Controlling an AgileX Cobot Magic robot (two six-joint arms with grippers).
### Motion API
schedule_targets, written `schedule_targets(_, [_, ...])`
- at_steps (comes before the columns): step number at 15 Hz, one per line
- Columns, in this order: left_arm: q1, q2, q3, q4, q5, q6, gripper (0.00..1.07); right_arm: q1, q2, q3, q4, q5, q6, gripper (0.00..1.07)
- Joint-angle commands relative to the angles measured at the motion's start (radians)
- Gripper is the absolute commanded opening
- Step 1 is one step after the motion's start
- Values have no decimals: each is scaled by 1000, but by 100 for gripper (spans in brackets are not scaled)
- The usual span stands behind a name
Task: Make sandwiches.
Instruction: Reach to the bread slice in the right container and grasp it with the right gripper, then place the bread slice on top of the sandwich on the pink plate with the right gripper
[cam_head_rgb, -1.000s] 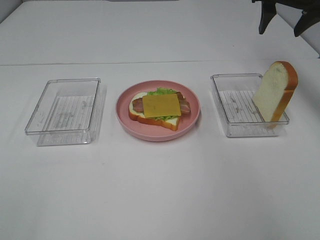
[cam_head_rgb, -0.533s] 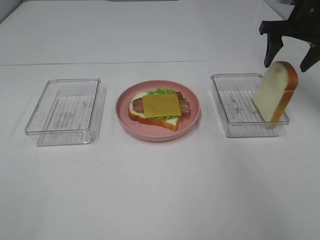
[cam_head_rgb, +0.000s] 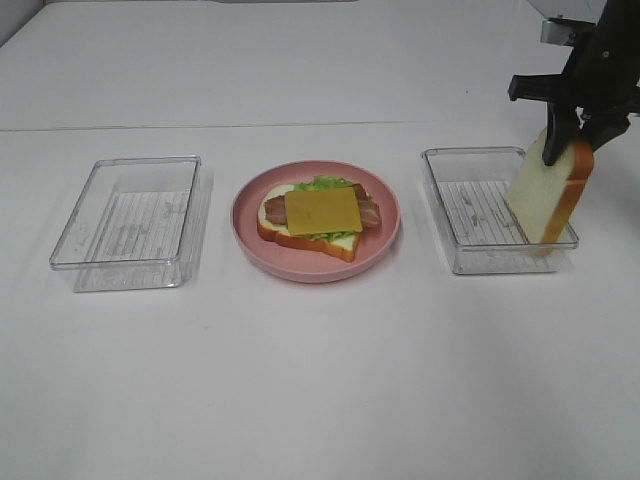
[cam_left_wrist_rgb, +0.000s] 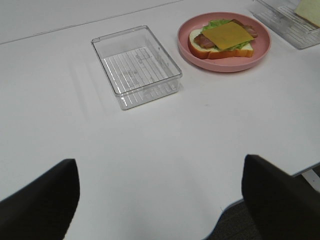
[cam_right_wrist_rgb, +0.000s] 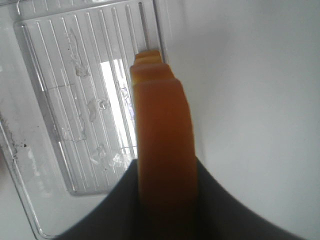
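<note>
The open sandwich (cam_head_rgb: 322, 215) of bread, lettuce, bacon and a yellow cheese slice on top lies on the round pink plate (cam_head_rgb: 250, 235); it also shows in the left wrist view (cam_left_wrist_rgb: 222, 39). A single bread slice (cam_head_rgb: 540, 200) stands on edge, leaning in the right clear tray (cam_head_rgb: 470, 215). My right gripper (cam_head_rgb: 575, 145) has come down over its top, with a finger pressed on each side of the orange-brown crust (cam_right_wrist_rgb: 162, 150). My left gripper (cam_left_wrist_rgb: 160, 165) is open and empty, well short of the plate, and is out of the exterior view.
An empty clear tray (cam_head_rgb: 130, 220) stands left of the plate and also shows in the left wrist view (cam_left_wrist_rgb: 136, 65). The right tray holds only the standing slice. The table's front edge (cam_left_wrist_rgb: 220, 212) lies below my left gripper.
My right gripper came down from the upper right onto the top of the standing bread slice and its fingers drew in around it. The slice, plate and trays have not moved.
</note>
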Motion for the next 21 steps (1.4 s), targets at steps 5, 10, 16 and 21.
schedule_targets(5, [1,-23,2,-3,-9,4,84,-2,-69,6,27,15,20,0])
schedule_targets(10, [1,-23,2,-3,-9,4,84,2,-212,6,239,31,2,0])
schedule_targets(16, [1,-23,2,-3,-9,4,84,191,-176,6,526,-95,-68,0])
schedule_targets(21, [1,-23,2,-3,-9,4,84,311,-62,6,656,-198,-68,0])
